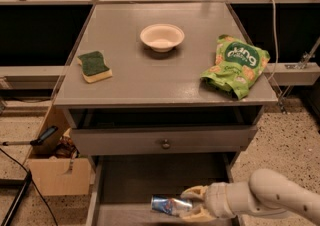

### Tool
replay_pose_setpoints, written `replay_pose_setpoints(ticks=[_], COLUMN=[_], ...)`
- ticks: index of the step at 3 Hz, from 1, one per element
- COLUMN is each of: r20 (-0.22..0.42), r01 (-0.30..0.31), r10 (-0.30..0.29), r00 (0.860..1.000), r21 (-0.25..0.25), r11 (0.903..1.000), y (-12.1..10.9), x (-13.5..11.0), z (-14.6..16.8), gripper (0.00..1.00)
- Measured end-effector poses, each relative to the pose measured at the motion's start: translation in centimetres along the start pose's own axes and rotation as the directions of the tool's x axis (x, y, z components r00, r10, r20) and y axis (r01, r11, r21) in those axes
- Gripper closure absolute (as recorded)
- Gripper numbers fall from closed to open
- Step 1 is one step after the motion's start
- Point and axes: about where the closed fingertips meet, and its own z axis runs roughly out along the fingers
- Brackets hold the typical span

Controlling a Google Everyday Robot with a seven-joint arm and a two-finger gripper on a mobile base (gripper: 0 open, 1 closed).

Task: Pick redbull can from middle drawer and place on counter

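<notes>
The redbull can [167, 204] is held on its side above the floor of the pulled-out middle drawer [145, 180], near the bottom of the camera view. My gripper [189, 203] reaches in from the right, and its pale fingers [196, 191] close around the can's right end. The white arm [272, 200] runs off to the lower right. The counter [150, 77] is the grey cabinet top above the drawer.
On the counter sit a green-and-yellow sponge [94, 66] at the left, a white bowl [162, 37] at the back middle and a green snack bag [235, 65] at the right. A grey drawer front with a knob [165, 143] is above the open drawer. A cardboard box [56, 170] stands left of the cabinet.
</notes>
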Motion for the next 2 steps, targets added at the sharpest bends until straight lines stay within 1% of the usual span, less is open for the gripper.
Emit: replay_pose_setpoints(ticks=[1, 2], r20=[0.004, -0.049], r01=[0.054, 0.125], r10=[-0.054, -0.121], r00=[0.999, 0.991], r21=[0.04, 0.082], r11=[0.9977, 0.9888], y=[0.7, 0.8], x=[-3.0, -10.2], z=[-5.8, -13.4], gripper=[1.0, 1.0])
